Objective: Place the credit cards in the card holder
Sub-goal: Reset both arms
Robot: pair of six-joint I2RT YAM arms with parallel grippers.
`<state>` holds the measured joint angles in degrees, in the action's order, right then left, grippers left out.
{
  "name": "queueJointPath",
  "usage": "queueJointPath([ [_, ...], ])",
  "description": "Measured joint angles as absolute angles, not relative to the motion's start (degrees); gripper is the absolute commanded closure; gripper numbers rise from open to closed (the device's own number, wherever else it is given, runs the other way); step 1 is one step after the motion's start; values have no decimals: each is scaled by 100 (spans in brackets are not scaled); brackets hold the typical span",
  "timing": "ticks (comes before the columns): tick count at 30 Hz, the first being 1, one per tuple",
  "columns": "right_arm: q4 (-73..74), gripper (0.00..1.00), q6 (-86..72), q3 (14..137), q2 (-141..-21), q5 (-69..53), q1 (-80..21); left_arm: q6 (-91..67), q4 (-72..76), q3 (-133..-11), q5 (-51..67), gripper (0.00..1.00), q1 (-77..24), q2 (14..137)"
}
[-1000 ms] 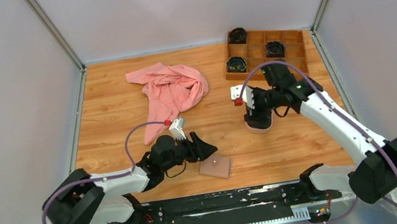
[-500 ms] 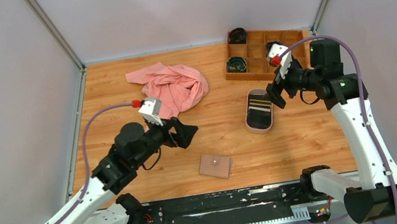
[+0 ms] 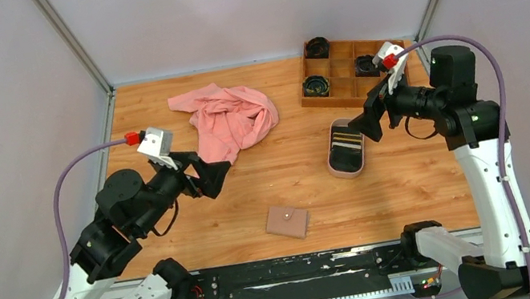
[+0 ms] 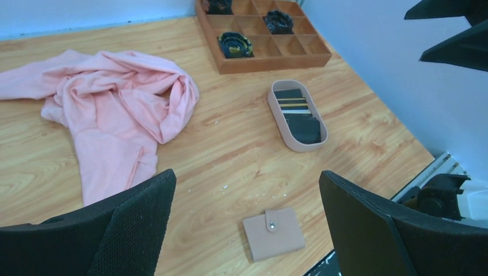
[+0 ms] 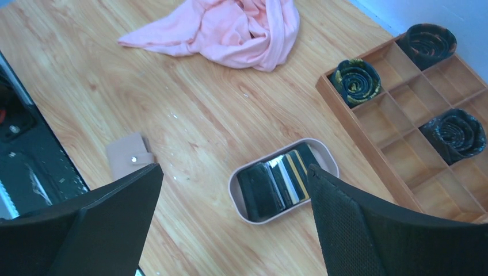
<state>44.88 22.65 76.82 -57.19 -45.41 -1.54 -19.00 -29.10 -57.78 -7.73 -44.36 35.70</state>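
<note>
The card holder (image 3: 288, 221) is a tan wallet, snapped closed, lying flat near the table's front edge; it also shows in the left wrist view (image 4: 273, 233) and the right wrist view (image 5: 129, 156). The credit cards (image 3: 344, 148) lie stacked in an oval pinkish tray (image 3: 348, 175): black ones, a whitish one and a yellow-gold one (image 5: 296, 172). My left gripper (image 3: 211, 176) is open and empty, raised well left of the card holder. My right gripper (image 3: 365, 126) is open and empty, raised just right of the tray.
A crumpled pink cloth (image 3: 228, 119) lies at the back centre-left. A wooden compartment box (image 3: 339, 76) with rolled dark items stands at the back right, close behind the tray. A black rail (image 3: 282, 272) runs along the front edge. Walls close in on both sides.
Both arms have lifted and pulled back. The left gripper left the card holder and moved up and left. The right gripper rose off the tray and moved right. Card holder and tray stayed put.
</note>
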Motion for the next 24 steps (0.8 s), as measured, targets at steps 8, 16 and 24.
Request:
queueJointPath([
  [8,4523,0,1640,8084,-5618,-4598,-143,-1962,-3389,-5972,-794,0,-4436,3409],
  [16,4613,0,1455,8211,-5596,-4639,-132,-2198,-3507,-5966,-760,0,-4436,2971],
  [24,4663,0,1428,8283,-5601,-4744,108,-2342,-3535,-5909,-705,0,-4436,2698],
])
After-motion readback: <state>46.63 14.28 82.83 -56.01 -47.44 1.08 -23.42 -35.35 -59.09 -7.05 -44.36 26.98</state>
